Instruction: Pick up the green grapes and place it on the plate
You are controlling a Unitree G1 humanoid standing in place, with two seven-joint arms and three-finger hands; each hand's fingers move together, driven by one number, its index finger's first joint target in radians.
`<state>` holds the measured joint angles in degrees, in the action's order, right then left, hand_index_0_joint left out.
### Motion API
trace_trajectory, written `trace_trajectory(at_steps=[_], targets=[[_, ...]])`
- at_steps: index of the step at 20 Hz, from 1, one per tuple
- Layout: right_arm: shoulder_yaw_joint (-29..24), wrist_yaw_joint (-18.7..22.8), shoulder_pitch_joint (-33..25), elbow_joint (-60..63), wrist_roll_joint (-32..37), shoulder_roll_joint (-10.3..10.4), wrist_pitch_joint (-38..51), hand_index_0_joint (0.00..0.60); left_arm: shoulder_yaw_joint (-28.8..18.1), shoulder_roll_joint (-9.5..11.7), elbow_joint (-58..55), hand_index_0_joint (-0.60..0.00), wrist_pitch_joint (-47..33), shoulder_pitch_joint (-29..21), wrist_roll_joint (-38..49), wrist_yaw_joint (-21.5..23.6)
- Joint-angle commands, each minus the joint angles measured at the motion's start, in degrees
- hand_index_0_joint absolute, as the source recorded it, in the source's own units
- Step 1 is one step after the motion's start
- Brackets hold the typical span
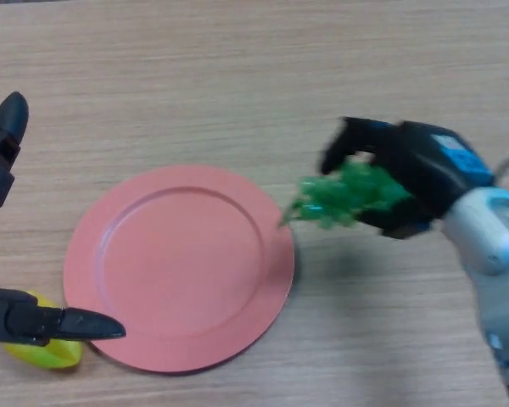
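The right hand (407, 182) is gripping the green grapes (348, 197), its fingers curled round the bunch and holding it above the table (237, 76) just beside the plate's right rim, evidently for transfer. The pink plate (182, 267) is holding nothing. The left hand (17, 318) is lying relaxed and straight-fingered at the left edge, over a yellow fruit (42, 352).

The plate (180, 267) lies on the table (237, 76) toward its near edge, the grapes (343, 197) held in the right hand (407, 174) just beyond its right rim, a yellow fruit (44, 349) at its near-left rim under the left hand (34, 322).
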<state>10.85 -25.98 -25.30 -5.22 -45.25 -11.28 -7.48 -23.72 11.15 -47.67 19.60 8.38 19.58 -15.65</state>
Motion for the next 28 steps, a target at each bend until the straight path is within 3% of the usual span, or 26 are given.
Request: trace_trajectory(at_steps=[1, 3, 4, 7, 9, 10, 11, 12, 17, 19, 23, 28], targets=[[2.5, 4.4, -7.7, -6.1, 6.0, 0.2, -3.9, 0.6, -4.2, 1.3, -2.1, 0.0, -9.2, -0.1, 2.5, 0.4], [9.8, 8.4, -12.1, -9.2, 16.0, 0.4, -18.3, 0.6, -4.7, 0.8, -1.7, 0.0, -9.5, 0.4, 2.4, 0.6], [13.6, 12.8, -15.4, -9.4, 22.0, 0.4, -24.9, 0.6, -4.7, 0.5, -0.9, 0.0, -10.3, 0.3, 1.5, 1.1], [19.3, 19.2, -19.7, -9.0, 28.6, 0.4, -28.0, 0.6, -6.1, 0.4, -0.8, 0.0, -9.2, 1.4, 2.5, 1.1], [20.7, 20.5, -20.3, -9.4, 30.1, 0.4, -28.7, 0.401, -6.6, 0.5, -0.6, 0.0, -8.8, 1.6, 2.9, 0.9], [22.0, 21.1, -20.8, -9.4, 30.8, 0.4, -29.2, 0.251, -7.0, 0.5, -0.4, 0.0, -8.6, 1.6, 3.0, 0.7], [23.1, 21.4, -21.2, -9.4, 30.9, 0.4, -29.5, 0.151, -7.4, 0.5, -0.3, 0.0, -8.5, 1.7, 3.0, 0.4], [24.5, 22.1, -21.8, -9.5, 30.6, 0.4, -29.7, 0.008, -7.6, 0.3, -0.1, 0.0, -8.6, 2.1, 2.4, -0.3], [21.9, 23.1, -20.8, -12.5, 32.2, 0.4, -30.6, 0.0, -6.6, -0.1, -0.6, 0.0, -8.4, 2.0, 0.8, -0.6], [18.5, 20.8, -17.8, -16.6, 31.6, 0.4, -31.9, 0.0, -6.2, 0.2, -0.7, 0.0, -8.1, 1.4, 0.5, -0.6], [7.0, 17.2, -8.5, -31.1, 33.1, 0.4, -36.8, 0.0, -5.0, 0.6, -1.2, 0.0, -8.0, 0.3, 0.0, 0.7], [-9.3, 15.7, 5.1, -46.4, 43.1, -0.1, -34.8, 0.0, -4.3, 3.1, -5.6, 0.0, -0.1, -2.7, 3.7, 2.4]])
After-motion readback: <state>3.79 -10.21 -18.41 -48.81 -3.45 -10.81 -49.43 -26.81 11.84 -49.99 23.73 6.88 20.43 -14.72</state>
